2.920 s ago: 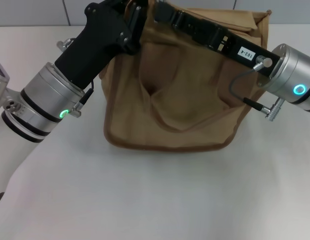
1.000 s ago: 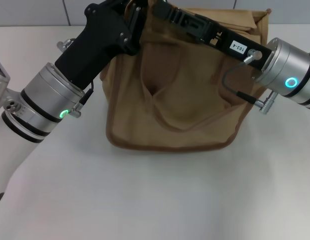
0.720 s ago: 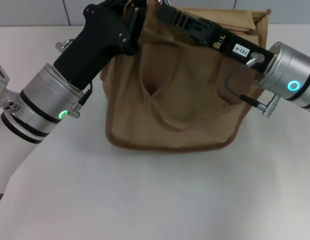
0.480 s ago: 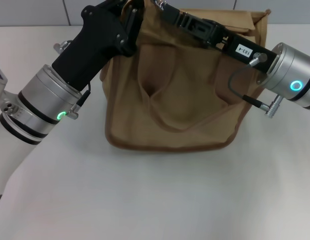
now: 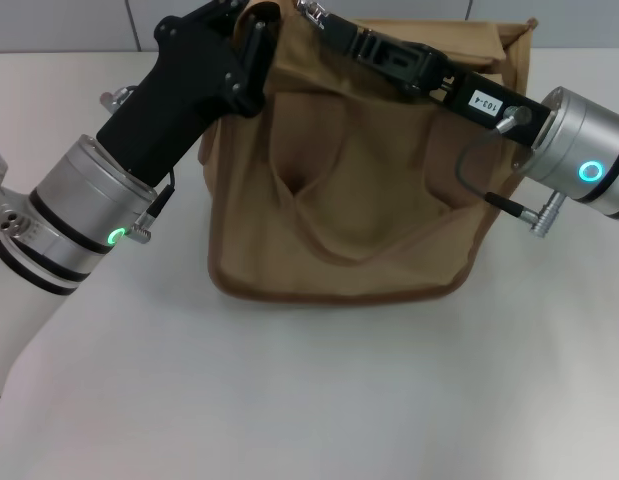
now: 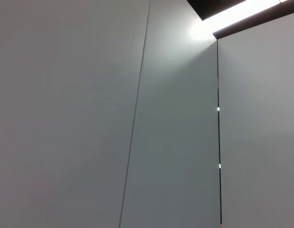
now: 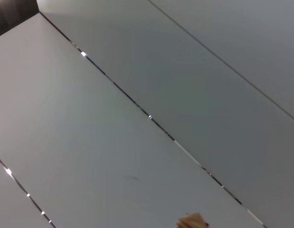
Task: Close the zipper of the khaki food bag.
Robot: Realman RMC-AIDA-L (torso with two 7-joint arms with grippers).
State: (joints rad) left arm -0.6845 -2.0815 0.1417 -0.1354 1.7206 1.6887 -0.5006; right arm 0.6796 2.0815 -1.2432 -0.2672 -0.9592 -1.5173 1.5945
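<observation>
**A:** The khaki food bag [image 5: 354, 170] stands upright on the white table [image 5: 309, 400], its top edge held between both arms. The zipper itself is hidden from the head camera.

**B:** What has changed?

**A:** In the last three seconds the right gripper [image 5: 314, 12], reaching across the bag's top, has drawn further toward the bag's left corner, where the left gripper [image 5: 251, 22] has shifted slightly and stays pressed to the fabric.

**B:** Fingers together or apart?

**A:** I cannot tell for either. The wrist cameras show only wall panels and, in the right one, a corner of the bag.

**B:** Meaning?

**A:** Probably the pull is just beginning its run, with the left arm bracing.
</observation>
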